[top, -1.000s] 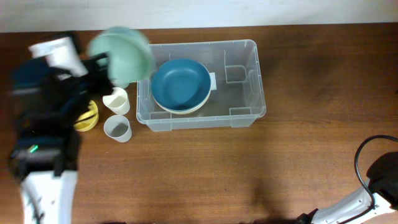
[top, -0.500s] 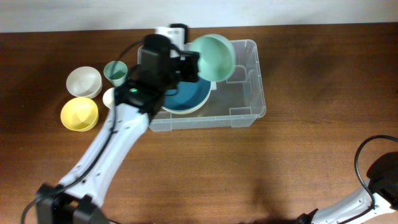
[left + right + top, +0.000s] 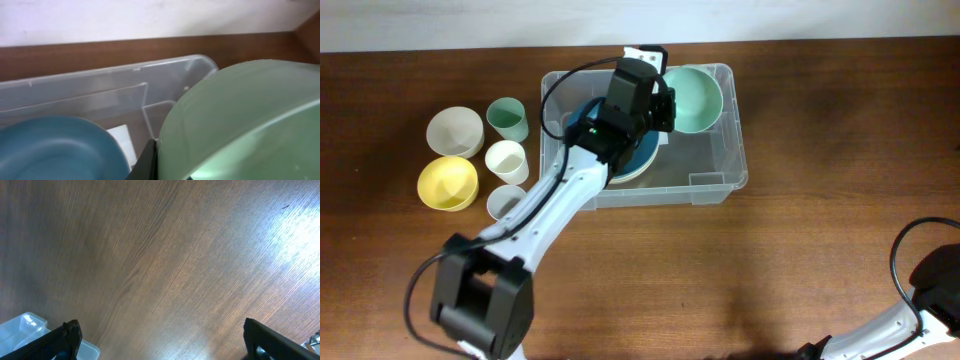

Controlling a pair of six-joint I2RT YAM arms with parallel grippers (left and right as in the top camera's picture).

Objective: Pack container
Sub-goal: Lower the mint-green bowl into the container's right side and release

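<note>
1. Fingers of the left gripper (image 3: 668, 103) are clenched on the rim of a pale green bowl (image 3: 697, 96), gripping it at the bowl's nine o'clock side.
2. From the left wrist camera, one dark finger (image 3: 146, 161) presses against the bowl's outer wall, and the bowl fills the lower right of that view.
3. Seen from overhead, with the far wall as twelve, the bowl sits within the outline of the container (image 3: 710, 160), at its one o'clock corner. I cannot tell whether the bowl touches the floor of the bin.
4. The container lies on the table (image 3: 720, 270) toward twelve o'clock of centre, its long sides running from nine to three.
5. A blue bowl (image 3: 638, 152) rests in the container's nine o'clock half, partly hidden under the arm, with a white label (image 3: 120, 140) on the base just beside it.
6. The left arm (image 3: 545, 215) reaches in from seven o'clock, crossing the container's near wall.
7. At nine o'clock of the container, outside it, stand a cream bowl (image 3: 455, 130), a yellow bowl (image 3: 447, 183), a green cup (image 3: 507, 118), a white cup (image 3: 506, 160) and a pale cup (image 3: 506, 204).
8. The right gripper (image 3: 160, 325) is spread wide and grasps nothing, over bare wood, with a corner of the container at seven o'clock in its own view. The right arm (image 3: 890, 325) shows at five o'clock of the table, well apart from the bin.
</note>
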